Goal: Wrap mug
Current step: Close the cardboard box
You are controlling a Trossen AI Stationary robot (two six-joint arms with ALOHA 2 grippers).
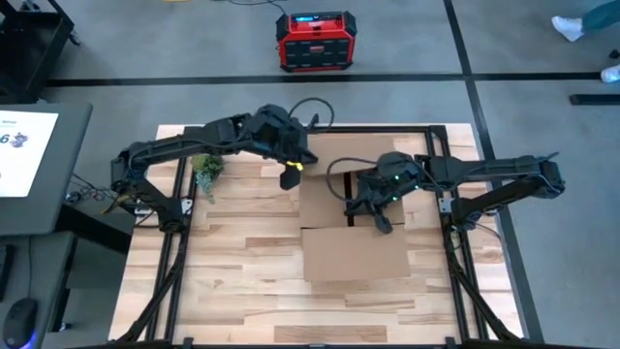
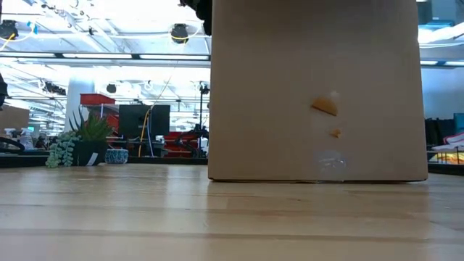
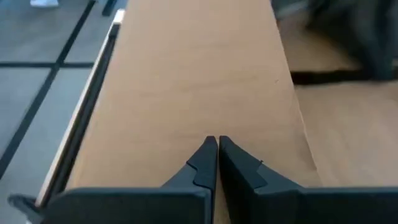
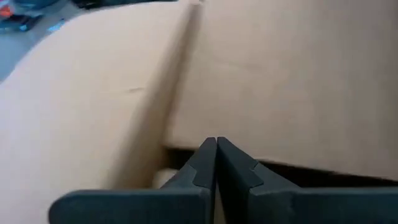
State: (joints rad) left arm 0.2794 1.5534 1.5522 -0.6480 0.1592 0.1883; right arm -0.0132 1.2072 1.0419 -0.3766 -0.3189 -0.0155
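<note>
A: So, where is the mug?

B: No mug shows in any view. An open cardboard box stands on the middle of the worktop (image 1: 242, 281). If the mug is there, it is hidden in or behind the box.

A: How does the box stand?

B: From above, one flap lies flat toward six o'clock and another part reaches toward twelve, with a fold line running nine to three between them. In the low view a tall brown panel stands upright and blocks what is behind it.

A: Where are the arms?

B: The left gripper (image 1: 289, 176) hangs at the box's ten o'clock corner. The right gripper (image 1: 381, 218) is over the fold line, toward three o'clock, and is the nearer one to the box's middle.

A: And the fingers?

B: Each wrist view shows its own fingers pressed tip to tip. The left fingers (image 3: 205, 163) look closed with nothing between them; the right fingers (image 4: 205, 160) seem clenched on nothing, though I cannot be sure.

A: Anything else?

B: A small plant (image 1: 205, 167) at nine o'clock.
</note>
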